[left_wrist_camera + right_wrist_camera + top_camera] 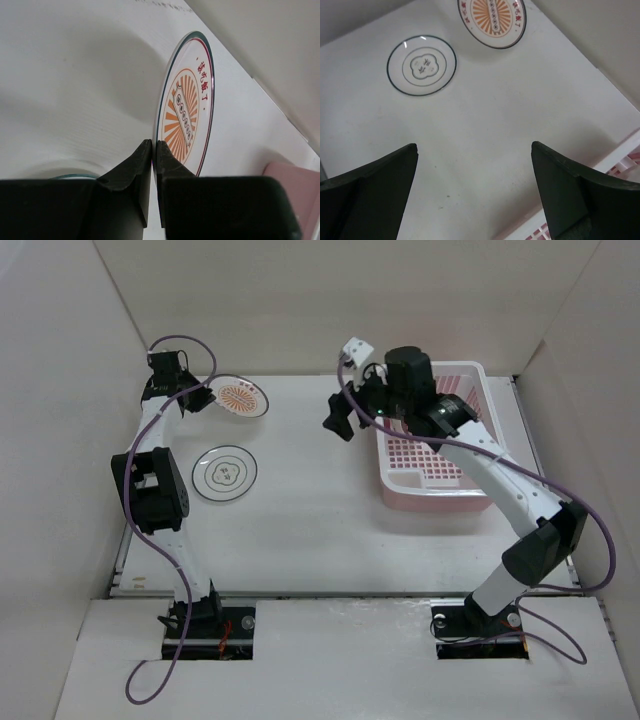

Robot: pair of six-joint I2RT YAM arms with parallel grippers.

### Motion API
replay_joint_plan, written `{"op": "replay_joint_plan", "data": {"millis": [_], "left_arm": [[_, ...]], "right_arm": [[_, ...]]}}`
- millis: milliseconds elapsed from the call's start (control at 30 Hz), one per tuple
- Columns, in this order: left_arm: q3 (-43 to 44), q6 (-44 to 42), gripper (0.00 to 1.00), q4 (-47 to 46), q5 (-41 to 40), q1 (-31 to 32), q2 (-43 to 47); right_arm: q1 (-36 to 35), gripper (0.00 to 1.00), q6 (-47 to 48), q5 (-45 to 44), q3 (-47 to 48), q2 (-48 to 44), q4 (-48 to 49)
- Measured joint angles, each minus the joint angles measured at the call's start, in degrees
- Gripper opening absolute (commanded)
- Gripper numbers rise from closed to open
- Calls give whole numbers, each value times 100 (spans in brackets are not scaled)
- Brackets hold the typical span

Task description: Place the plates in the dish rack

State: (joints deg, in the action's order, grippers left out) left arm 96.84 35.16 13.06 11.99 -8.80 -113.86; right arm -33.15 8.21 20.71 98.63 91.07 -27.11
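left gripper point(154, 145) is clamped on the near rim of the sunburst plate point(187, 107), one finger on each face, so the plate sticks straight out ahead of the fingers, at a slant to the wrist cam. Edge pinch makes sense: a flat plate gives nothing else to bite, and held by the rim it can drop into a slot on edge. It looks tipped up off the table point(320, 520) (there's a shadow under it in the right wrist view); can't confirm the far rim is clear.

ringed plate point(422, 65) lies flat, just behind and below the left gripper on the base side, nothing touching it.

right gripper point(474, 146) has its jaws wide apart and holds nothing. It hangs over bare table with the rack point(432, 496) rim just beside one finger and both plates well ahead of it. My read: it sits between plates and rack for a handover, since the rack is well apart from the left gripper and likely a stretch for that arm.

Only two plates in view. None visible in the rack, though the right arm hides part of it.

Risk: the rim grip is thin, so the plate could pivot between the pads when swung. The next move calls for a slow carry toward the rack with the plate kept on edge.
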Motion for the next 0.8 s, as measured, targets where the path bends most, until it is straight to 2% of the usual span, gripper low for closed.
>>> {"op": "replay_joint_plan", "data": {"millis": [267,400,567,800], "left_arm": [[372,76,0,911,839,103,173],[413,214,0,1362,1252,249,426],[396,518,0,1700,1690,468,815],[-90,1071,0,1770,2033,820,1825]], "right_arm": [[-1429,99,1346,-1934,138,673,-295],[-1976,98,1742,-2514,-31,721,-140],[-2135,96,1978,-2883,-90,734,151],[-2122,96,2223,-3458,-90,929,654]]}}
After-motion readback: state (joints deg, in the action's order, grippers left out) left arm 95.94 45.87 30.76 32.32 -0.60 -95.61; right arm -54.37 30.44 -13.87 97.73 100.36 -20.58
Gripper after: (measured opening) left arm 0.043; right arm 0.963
